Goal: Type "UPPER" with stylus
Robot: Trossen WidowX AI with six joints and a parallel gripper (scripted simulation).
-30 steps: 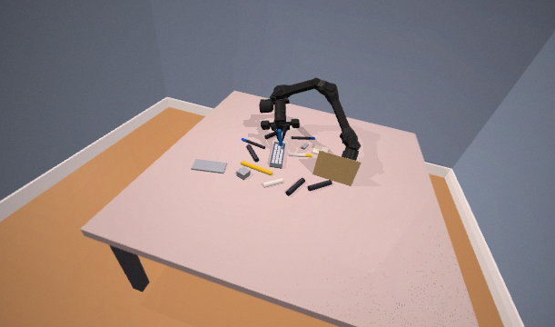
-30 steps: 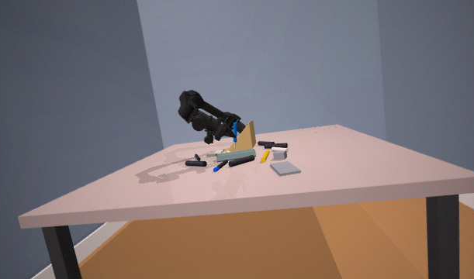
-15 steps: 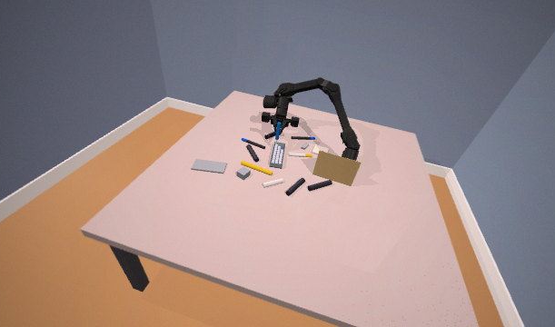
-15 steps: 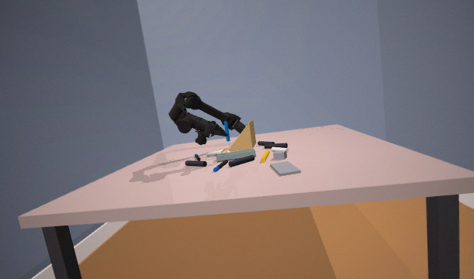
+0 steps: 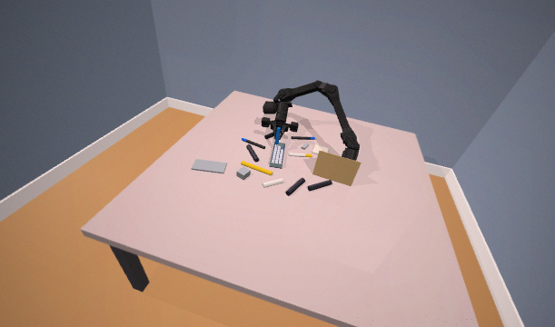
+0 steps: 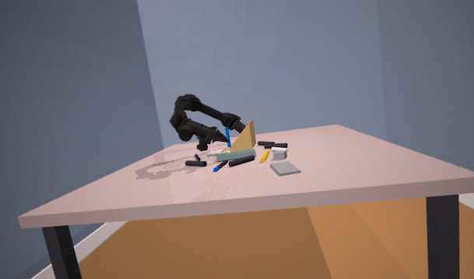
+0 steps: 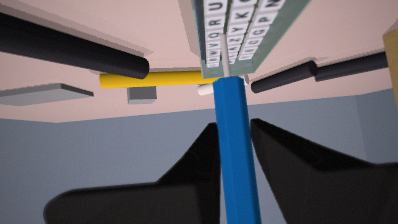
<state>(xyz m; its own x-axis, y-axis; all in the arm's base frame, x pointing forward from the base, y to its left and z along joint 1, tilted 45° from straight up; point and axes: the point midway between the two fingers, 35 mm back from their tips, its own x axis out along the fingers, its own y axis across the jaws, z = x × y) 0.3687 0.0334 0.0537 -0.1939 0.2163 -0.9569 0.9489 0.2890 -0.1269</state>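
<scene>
My gripper (image 5: 278, 132) (image 6: 228, 141) (image 7: 233, 128) is shut on the blue stylus (image 5: 277, 137) (image 6: 227, 135) (image 7: 236, 155). The stylus stands steeply between the fingers, with its thin pale tip pointing down to the keyboard (image 5: 276, 166) (image 6: 237, 156) (image 7: 270, 37). The gripper is low, at the end of the keyboard nearest the arm in the top view. In the wrist view the tip crosses the gap between the left and middle letter rows. Whether it touches a key cannot be told. The stylus body hides part of the keyboard's far end.
A black cylinder (image 5: 252, 153) (image 6: 241, 160) (image 7: 75, 47) lies beside the keyboard. A yellow stick (image 5: 256, 168) (image 6: 264, 156) (image 7: 150, 79) and grey block (image 5: 243, 173) (image 6: 279, 155) (image 7: 142, 95) lie past its far end. A tan panel (image 5: 336, 168) (image 6: 247, 139) stands by the arm's base.
</scene>
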